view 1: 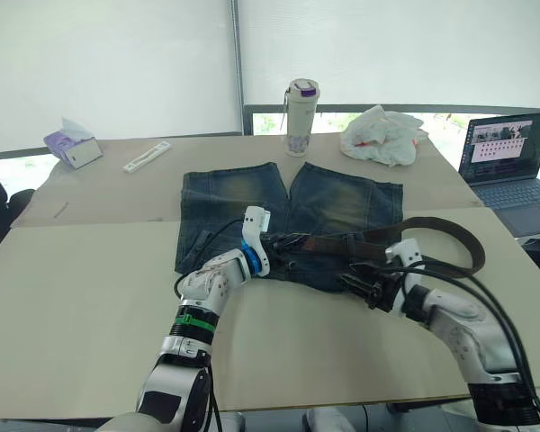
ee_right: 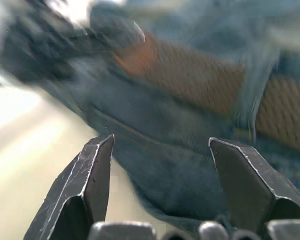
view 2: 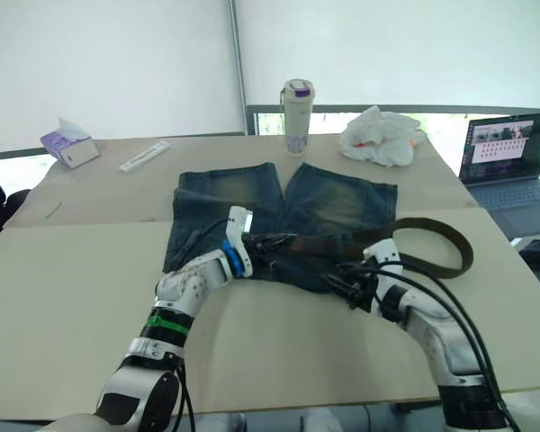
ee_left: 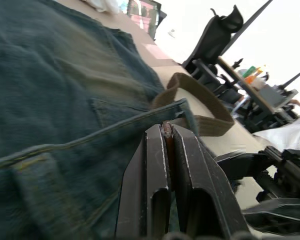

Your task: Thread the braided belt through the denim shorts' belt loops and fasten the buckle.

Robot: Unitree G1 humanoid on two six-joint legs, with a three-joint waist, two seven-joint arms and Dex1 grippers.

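Across the beige table (view 1: 90, 297) the denim shorts (view 1: 342, 202) lie flat, waistband toward me. My left gripper (ee_left: 167, 137) pinches the braided belt (view 1: 441, 229) tip at the waistband; my right gripper (ee_right: 160, 150) hovers spread beside it. Part of the strap sits under loops, I judge; the long tail curls free, unbuckled.

Beige table (view 1: 72, 297), white blinds (view 1: 108, 63), bright daylight.

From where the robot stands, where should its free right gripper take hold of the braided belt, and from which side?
Probably the flat stretch of the braided belt lying along the denim shorts' waistband, from the near right side: the open right gripper sits just beside it.
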